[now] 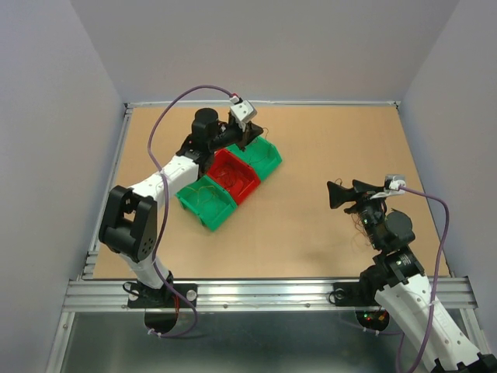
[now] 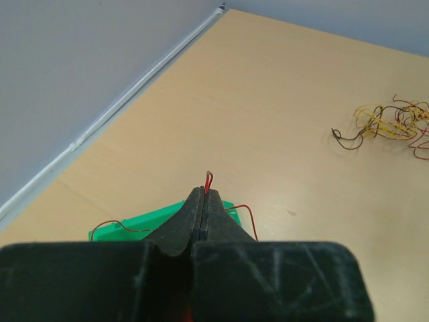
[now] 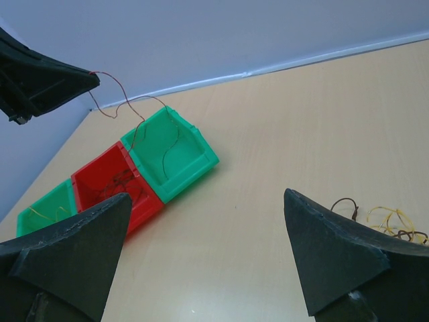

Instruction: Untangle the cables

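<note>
**Asker:** Where are your claws, and what do they hold?

**Me:** My left claw (image 2: 204,196) is pinched tight on one thin red curly wire (image 2: 208,178), whose end pokes up between the black fingertips. I hold it high over the far green plastic bin (image 3: 198,149), and the wire trails down in loops into that bin. My right claw (image 3: 208,196) is spread wide with nothing in it, hovering above the tan wooden table (image 1: 311,148).

**Asker:** And the rest of the cables?

**Me:** A loose clump of thin yellow, red and dark brown wires (image 2: 392,122) lies on the table on the right side. It is near my right claw and well apart from the bins.

**Asker:** How do you finish this step well?

**Me:** I judge that the wire belongs in the bin. I would lower it until most of it lies inside the walls, then let go. Dropped from this height, a springy strand could catch on the rim or spill out. I cannot tell whether its lower end touches the bin floor.

**Asker:** Is anything in the way?

**Me:** The bin is the end one in a row. A red plastic bin (image 1: 233,177) touches it, and then comes a second green plastic bin (image 1: 206,202). Both hold a few strands, so I must not drift sideways. The thick purple cable (image 1: 158,120) on my arm arches well above the bins.
</note>
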`<state>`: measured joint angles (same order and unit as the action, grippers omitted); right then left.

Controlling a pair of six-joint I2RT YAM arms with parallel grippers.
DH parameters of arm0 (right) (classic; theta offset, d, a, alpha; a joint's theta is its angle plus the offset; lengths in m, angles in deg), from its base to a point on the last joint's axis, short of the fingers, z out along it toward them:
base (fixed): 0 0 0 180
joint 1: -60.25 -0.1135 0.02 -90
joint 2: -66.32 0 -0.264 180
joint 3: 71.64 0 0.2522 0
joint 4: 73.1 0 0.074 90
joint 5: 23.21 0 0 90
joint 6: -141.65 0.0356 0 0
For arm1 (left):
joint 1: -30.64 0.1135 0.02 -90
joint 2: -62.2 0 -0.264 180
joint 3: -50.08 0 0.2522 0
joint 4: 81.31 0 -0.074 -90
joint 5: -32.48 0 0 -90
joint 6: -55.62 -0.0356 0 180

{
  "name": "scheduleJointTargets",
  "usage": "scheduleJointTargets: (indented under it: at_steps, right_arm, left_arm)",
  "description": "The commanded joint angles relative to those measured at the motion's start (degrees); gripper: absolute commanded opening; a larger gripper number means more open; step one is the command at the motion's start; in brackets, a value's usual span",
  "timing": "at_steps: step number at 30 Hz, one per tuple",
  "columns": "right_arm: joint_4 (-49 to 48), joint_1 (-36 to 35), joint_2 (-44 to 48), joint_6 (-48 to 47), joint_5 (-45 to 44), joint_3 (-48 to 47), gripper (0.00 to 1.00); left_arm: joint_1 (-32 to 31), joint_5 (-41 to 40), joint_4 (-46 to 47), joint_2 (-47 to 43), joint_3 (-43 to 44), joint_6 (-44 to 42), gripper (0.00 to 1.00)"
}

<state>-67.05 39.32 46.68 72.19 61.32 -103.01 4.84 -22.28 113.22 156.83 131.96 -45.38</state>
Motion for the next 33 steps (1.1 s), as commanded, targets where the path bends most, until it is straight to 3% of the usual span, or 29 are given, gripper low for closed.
scheduleJointTargets:
  at_steps: [1, 4, 11, 19, 22, 28, 33]
  right_arm:
    - [-2.7, 0.2, 0.3, -0.1, 1.0, -0.6, 1.00]
    - [-2.7, 0.2, 0.2, -0.1, 1.1, -0.5, 1.00]
    - [-2.6, 0.3, 0.7, -0.3, 1.3, -0.4, 1.00]
    - [-2.7, 0.1, 0.7, -0.6, 1.7, -0.4, 1.00]
    - [-2.7, 0.2, 0.3, -0.6, 1.7, -0.5, 1.00]
    - [-2.7, 0.1, -0.9, -0.4, 2.4, -0.8, 1.00]
    - [-2.7, 0.2, -1.5, -0.2, 1.9, -0.9, 1.00]
  left_arm:
    - [-1.0, 2.2, 2.3, -0.6, 0.6, 2.0, 0.00]
    - [-1.1, 1.4, 1.6, 2.5, 2.7, 3.3, 0.00]
    - [0.7, -2.5, -0.7, 7.2, 4.1, -2.4, 0.00]
    - [1.0, -18.0, -7.0, 10.3, 5.5, -12.6, 0.00]
    - [0.1, -19.4, -10.7, 11.6, 6.8, -17.2, 0.00]
    - [-6.6, -28.4, -23.1, 17.9, 14.5, -26.4, 0.00]
    - [-7.7, -36.3, -27.2, 23.2, 18.1, -26.2, 0.06]
